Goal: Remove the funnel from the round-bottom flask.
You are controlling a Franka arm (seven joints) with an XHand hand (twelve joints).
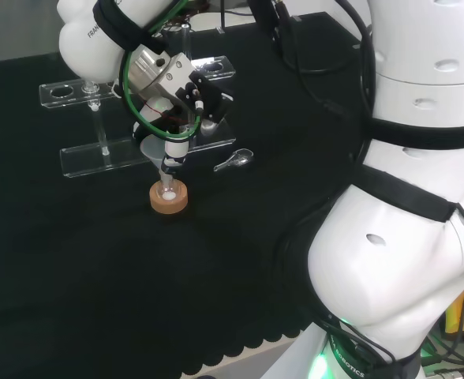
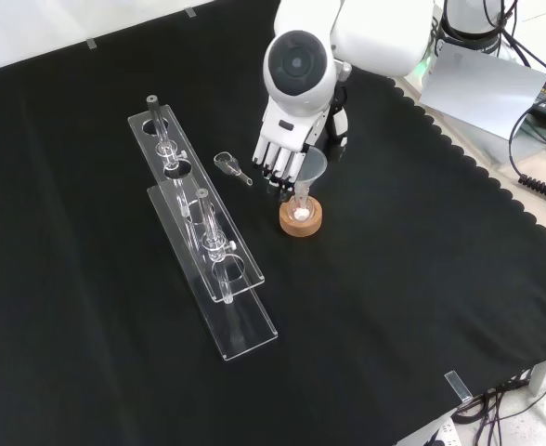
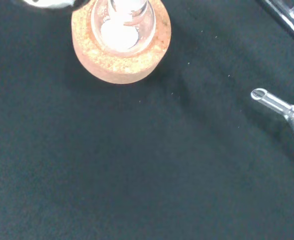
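Funnel (image 2: 312,167) is sitting with its stem in the round-bottom flask (image 2: 300,211) on the cork ring (image 2: 301,223); not yet removed. Hand (image 2: 282,149) is reaching down just beside the cone, fingers extended and apparently touching it, though contact is hard to confirm. Lifting out is remaining.

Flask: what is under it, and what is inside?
The flask sits on a cork ring. White material shows at its bottom in the wrist view. The funnel stands in its neck; the cloth under the ring is covered.
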